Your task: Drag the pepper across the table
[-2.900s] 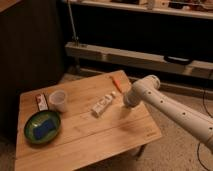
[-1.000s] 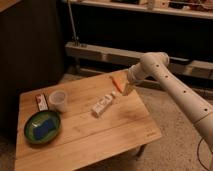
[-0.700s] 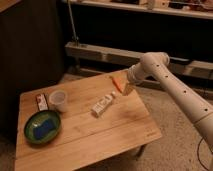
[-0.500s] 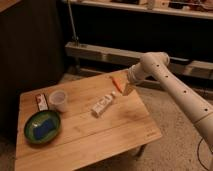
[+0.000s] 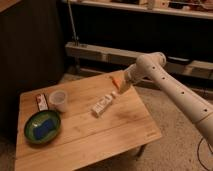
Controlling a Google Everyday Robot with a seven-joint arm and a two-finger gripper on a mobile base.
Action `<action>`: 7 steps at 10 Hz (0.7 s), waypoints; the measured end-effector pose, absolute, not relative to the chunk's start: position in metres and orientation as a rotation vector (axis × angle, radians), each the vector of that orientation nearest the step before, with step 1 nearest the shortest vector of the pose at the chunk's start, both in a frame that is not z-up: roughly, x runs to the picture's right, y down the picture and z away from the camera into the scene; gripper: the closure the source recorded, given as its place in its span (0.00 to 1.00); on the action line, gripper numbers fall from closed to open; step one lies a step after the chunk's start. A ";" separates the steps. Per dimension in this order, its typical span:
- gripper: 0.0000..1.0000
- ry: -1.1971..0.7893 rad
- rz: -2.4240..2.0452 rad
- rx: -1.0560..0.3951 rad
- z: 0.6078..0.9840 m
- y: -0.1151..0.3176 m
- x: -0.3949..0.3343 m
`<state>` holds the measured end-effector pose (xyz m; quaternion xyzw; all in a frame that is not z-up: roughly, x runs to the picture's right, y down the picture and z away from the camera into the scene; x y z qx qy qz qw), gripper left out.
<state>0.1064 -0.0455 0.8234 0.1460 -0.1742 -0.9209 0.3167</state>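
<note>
Whether the gripper (image 5: 121,88) is spread, pressed together or pinching anything, I can't tell from where I stand. It hangs high just past the cap end of the white tube (image 5: 102,105), on the tube's far right side, and the arm reaches in from the right. The pepper (image 5: 115,80) lies lower than the gripper, a little farther from the tube, close to the far edge of the table (image 5: 100,142). I can't say if they touch. By my reckoning the approach isn't done and neither is the drag itself. With the pepper hugging that edge, the whole pull across the planks looks left to do. Left of the tube stand 1 cup (image 5: 58,99) and 1 green bowl (image 5: 31,122).
</note>
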 end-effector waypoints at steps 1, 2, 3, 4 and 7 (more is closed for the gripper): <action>0.20 -0.462 -2.353 0.378 0.825 -0.046 0.106; 0.20 -0.464 -2.296 0.373 0.825 -0.047 0.106; 0.20 -0.465 -2.254 0.370 0.825 -0.048 0.106; 0.20 -0.466 -2.248 0.360 0.826 -0.047 0.108; 0.20 -0.482 -2.172 0.157 0.841 -0.060 0.103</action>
